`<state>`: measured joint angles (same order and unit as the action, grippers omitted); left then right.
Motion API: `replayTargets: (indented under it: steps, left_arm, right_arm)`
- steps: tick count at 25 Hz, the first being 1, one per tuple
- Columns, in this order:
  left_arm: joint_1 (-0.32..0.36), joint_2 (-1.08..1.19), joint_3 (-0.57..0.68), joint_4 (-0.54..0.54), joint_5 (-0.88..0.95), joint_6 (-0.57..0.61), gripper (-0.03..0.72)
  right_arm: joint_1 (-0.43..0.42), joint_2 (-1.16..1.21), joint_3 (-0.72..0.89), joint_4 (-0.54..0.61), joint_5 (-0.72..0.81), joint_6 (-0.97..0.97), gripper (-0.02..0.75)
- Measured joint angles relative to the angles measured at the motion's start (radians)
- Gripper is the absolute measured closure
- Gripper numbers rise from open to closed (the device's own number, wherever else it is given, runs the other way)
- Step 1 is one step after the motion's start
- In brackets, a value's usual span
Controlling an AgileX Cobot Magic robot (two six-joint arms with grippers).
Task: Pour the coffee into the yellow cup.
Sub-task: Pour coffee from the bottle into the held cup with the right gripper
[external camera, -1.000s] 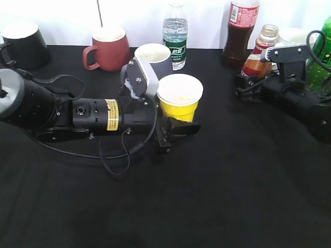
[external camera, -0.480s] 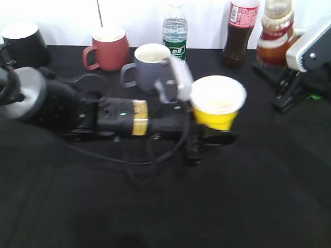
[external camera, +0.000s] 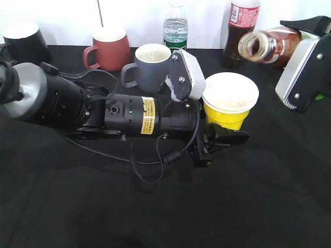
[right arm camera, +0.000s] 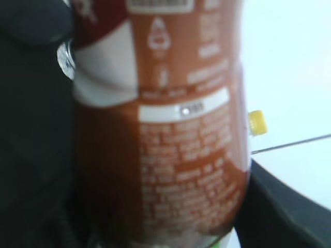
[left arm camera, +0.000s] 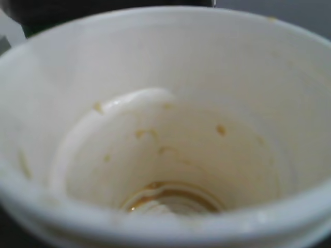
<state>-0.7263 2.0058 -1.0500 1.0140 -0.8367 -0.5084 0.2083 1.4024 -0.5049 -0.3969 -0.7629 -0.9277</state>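
Note:
The yellow cup is held by my left gripper, which is shut on it just above the black table. In the left wrist view the cup's white inside shows brown drops and a thin brown ring at the bottom. My right gripper is shut on the coffee bottle, raised at the upper right. The bottle lies tilted nearly flat, its open mouth pointing left, above and a little right of the cup's rim. Its orange and white label fills the right wrist view. No stream shows.
Along the back stand a black mug, a red mug, a grey mug, a clear water bottle and a red-labelled cola bottle. A green bottle is mostly hidden behind my right arm. My left arm lies across the table.
My left gripper carried the yellow cup to the right. My right gripper lifted the coffee bottle off the table and tipped it from upright to nearly flat, mouth towards the cup.

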Motion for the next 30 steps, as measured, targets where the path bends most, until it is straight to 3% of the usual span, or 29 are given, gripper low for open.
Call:
replayTargets:
  steps: [14, 20, 30]
  left_arm:
    - [0.000, 0.000, 0.000, 0.047, 0.007, -0.058, 0.239]
    - [0.000, 0.000, 0.000, 0.052, 0.007, -0.065, 0.239]
    - [0.000, 0.000, 0.000, 0.053, 0.007, -0.065, 0.239]
  right_arm:
    - [0.000, 0.001, 0.000, 0.012, 0.000, -0.213, 0.195]
    - [0.000, 0.001, 0.000, 0.086, 0.000, -0.305, 0.195]
    - [0.000, 0.001, 0.000, 0.100, 0.000, -0.348, 0.195]
